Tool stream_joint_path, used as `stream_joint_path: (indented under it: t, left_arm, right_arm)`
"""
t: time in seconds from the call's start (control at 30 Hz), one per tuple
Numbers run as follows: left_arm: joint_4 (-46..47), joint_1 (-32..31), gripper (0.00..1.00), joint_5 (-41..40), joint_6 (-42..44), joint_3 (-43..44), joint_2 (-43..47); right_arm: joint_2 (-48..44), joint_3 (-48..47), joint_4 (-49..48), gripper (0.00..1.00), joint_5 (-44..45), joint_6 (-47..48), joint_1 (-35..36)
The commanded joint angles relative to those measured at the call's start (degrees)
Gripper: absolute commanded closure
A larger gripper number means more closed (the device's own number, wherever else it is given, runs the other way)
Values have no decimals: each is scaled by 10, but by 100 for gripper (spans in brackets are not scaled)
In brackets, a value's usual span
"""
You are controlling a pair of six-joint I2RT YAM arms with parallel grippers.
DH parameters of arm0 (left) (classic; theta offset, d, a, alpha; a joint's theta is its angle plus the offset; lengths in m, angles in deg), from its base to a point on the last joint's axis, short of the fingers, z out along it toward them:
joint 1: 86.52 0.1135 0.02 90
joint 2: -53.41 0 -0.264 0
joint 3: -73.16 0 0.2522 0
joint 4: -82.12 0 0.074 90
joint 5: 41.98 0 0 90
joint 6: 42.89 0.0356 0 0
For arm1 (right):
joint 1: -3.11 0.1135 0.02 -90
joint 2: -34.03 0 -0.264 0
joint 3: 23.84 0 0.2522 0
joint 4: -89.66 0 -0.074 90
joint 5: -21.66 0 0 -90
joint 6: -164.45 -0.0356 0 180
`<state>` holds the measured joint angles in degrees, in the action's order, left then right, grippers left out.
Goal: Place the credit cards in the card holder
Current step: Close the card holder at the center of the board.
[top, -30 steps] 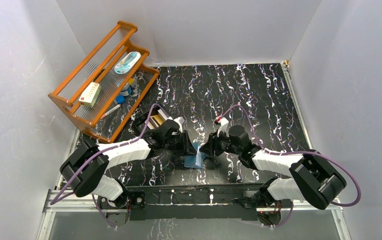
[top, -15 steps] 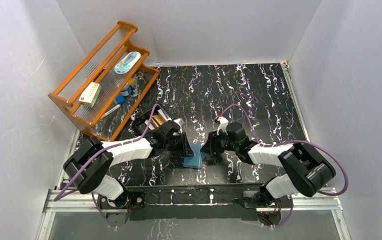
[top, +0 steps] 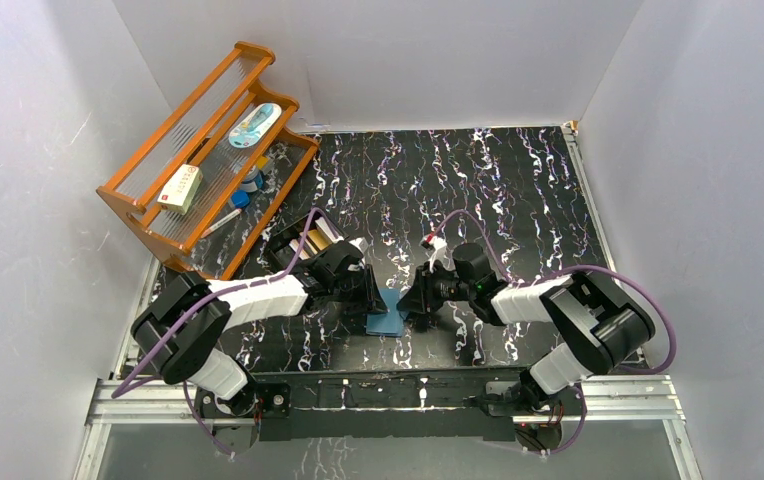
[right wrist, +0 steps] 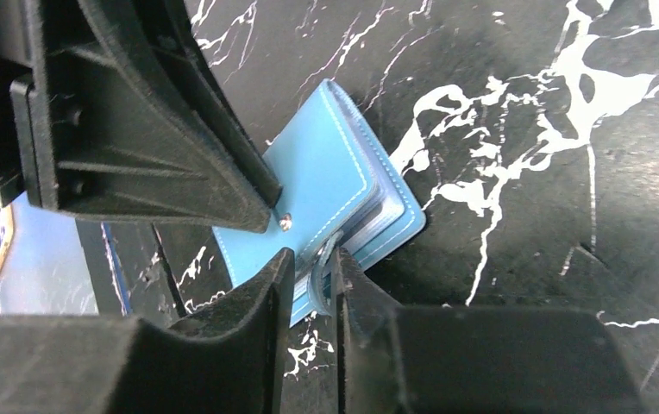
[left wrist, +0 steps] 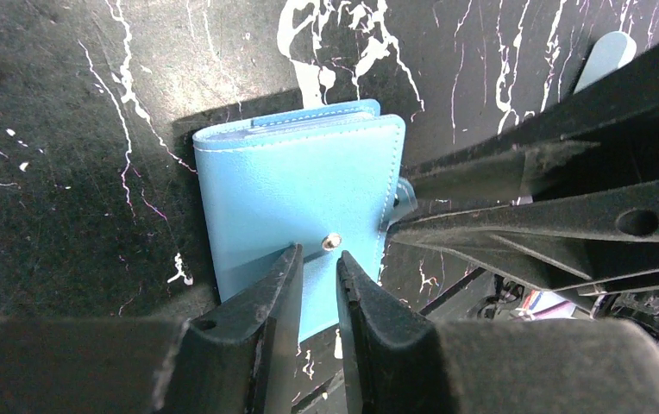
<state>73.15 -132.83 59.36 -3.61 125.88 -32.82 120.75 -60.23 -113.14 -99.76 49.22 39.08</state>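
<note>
I see card holder [left wrist: 296, 203] closed, L gripper [left wrist: 316, 259] tips on its cover, jaws narrow, nothing between; R gripper [right wrist: 313, 263] pinching its side edge

wooden rack [top: 255, 52], black box [top: 286, 243], marbled table [top: 518, 190]

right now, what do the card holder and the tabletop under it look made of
Card holder: probably faux leather, smooth teal with a slight sheen; pale stitching along the edges, small metal snap stud. Tabletop: black marble-look surface with white veins, matte; stone or printed sheet, unclear.
</note>
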Motion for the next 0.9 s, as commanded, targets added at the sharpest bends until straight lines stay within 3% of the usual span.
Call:
stream_joint_path:
  t: [0.0, 0.2, 0.37, 0.87]
  left_arm:
    - [-40, 0, 80, -34, 12, 12, -12]
    - [-76, -1, 80, -65, 10, 19, -19]
    - [-87, -1, 80, -71, 11, 24, -28]
    - [-82, -6, 77, -79, -18, 26, -38]
  right_arm:
    - [-10, -24, -2, 73, -74, 34, 0]
    - [-53, -42, 105, 75, -70, 82, 0]
    - [-80, -46, 171, 91, -46, 117, 0]
    - [-33, -72, 146, 90, -169, 126, 0]
